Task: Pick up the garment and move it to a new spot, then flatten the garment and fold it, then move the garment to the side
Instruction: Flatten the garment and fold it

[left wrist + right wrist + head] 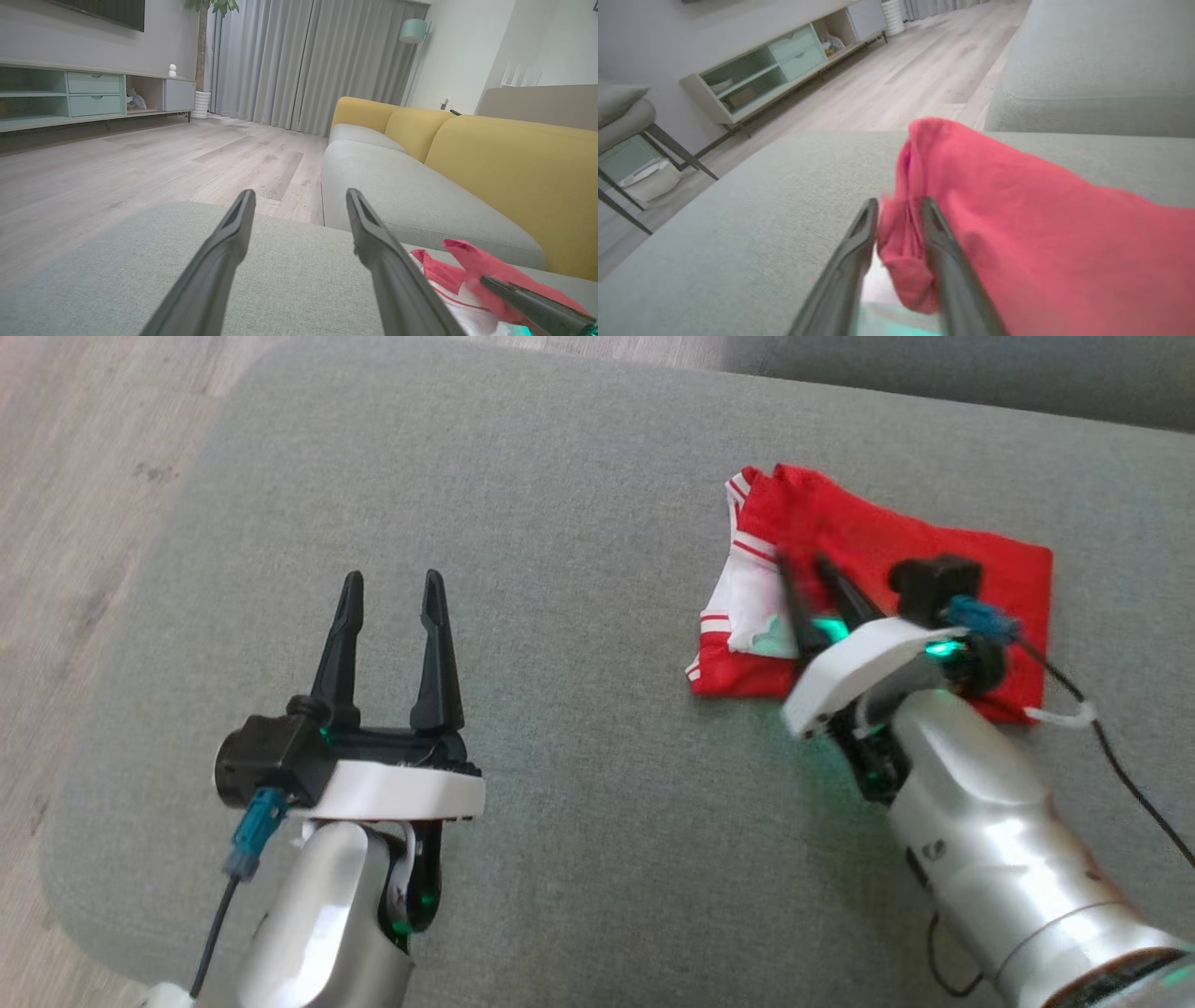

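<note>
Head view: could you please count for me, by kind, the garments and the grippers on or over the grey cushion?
Garment, red and white: 1
Grippers, the left gripper and the right gripper: 2
Total: 3

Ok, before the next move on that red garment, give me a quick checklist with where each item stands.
1. Garment lies compact on the grey cushion: ok.
2. Right tool has red fabric between its fingers; firm hold: cannot tell.
3. Left tool open, empty, apart from the garment: ok.
4. Bare cushion to the garment's left for sliding it aside: ok.
5. Black cable from the right wrist passes over the garment's right corner; snag-free: cannot tell.
</note>
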`<state>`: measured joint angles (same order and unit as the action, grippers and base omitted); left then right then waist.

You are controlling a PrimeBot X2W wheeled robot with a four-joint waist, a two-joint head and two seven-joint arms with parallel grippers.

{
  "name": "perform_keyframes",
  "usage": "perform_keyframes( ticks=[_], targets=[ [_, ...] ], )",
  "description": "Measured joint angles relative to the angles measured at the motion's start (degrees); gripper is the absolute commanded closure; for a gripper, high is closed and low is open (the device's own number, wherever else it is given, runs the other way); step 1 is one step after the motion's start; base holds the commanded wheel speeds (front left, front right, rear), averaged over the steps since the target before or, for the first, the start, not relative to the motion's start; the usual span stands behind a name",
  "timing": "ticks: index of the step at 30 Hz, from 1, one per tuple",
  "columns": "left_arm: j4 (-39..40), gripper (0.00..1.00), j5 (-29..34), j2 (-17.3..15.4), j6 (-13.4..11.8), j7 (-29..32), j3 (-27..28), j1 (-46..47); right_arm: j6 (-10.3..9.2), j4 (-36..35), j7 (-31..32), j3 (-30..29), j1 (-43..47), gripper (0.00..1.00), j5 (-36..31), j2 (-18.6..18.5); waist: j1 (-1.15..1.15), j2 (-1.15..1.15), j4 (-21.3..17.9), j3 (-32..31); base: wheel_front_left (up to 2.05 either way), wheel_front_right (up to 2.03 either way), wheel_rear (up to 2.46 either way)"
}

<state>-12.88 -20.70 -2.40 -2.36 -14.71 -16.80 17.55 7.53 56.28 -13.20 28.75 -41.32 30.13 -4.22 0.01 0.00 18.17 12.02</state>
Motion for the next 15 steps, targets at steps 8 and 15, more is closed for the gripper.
perform_keyframes(
  ticks=[8,15],
  targets=[
    [-1.19,0.00,0.11,0.00,0.03,0.00,0.21,-0.14,0.00,-3.76,-1.03,7.89,0.87,0.00,3.87,0.54,-0.01,0.00,-2.15,-2.20,0.00,0.00,0.00],
    [-1.33,0.00,1.77,-0.01,0.46,0.00,2.72,-2.03,0.00,-10.84,-1.16,-9.84,2.43,0.00,-13.40,0.37,-0.01,0.00,-6.55,-4.58,0.00,0.00,0.00]
  ],
)
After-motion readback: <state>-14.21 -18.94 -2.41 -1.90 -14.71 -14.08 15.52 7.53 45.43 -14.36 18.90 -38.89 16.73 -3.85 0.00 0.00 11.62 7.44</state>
